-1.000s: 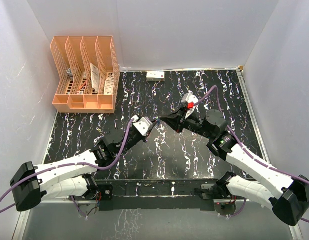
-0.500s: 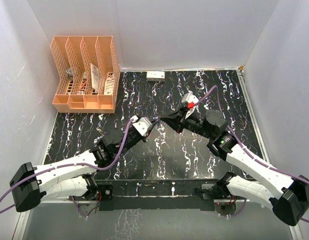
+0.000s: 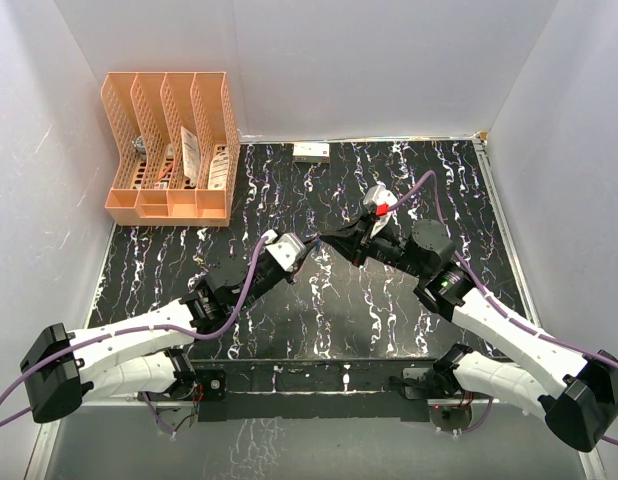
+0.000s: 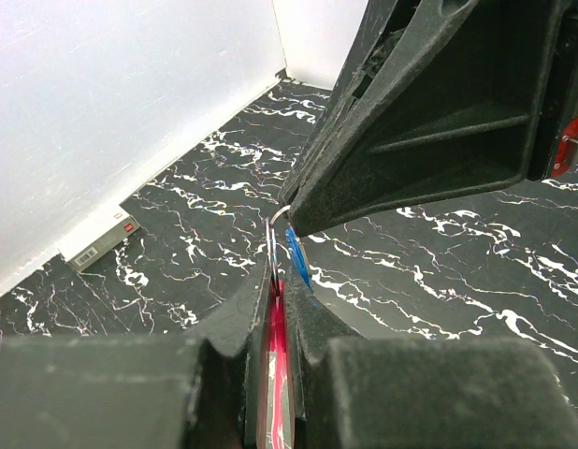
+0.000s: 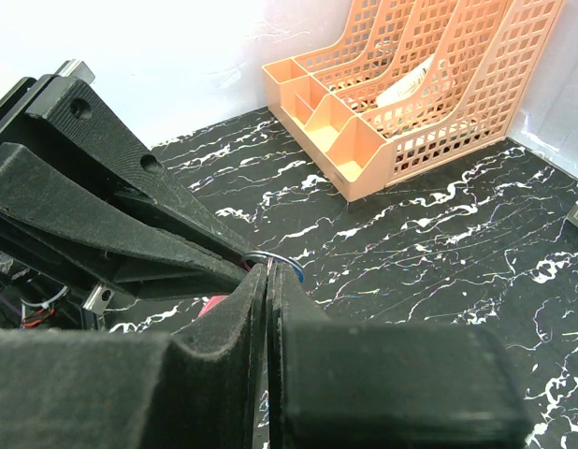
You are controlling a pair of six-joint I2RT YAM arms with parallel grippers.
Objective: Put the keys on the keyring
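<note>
Left claw [image 4: 278, 292] clenched on keyring [image 4: 275, 369] by red strap. Thin ring [image 5: 275, 258] poked out just past fingertips, blue key [image 4: 296, 259] beside it. Right claw [image 5: 268, 277] met left tip to tip, pinched shut on ring, above marbled table [image 3: 389, 310].

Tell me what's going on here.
Both arms meet above the middle of the black marbled table. The left end effector is shut on the keyring, with the red strap pinched between its fingers and the thin metal ring sticking out in front. The right end effector, also shut, has its tip right at that ring. A blue key hangs beside the ring. Whether it is threaded on cannot be told, and the silvery key is not visible.
</note>
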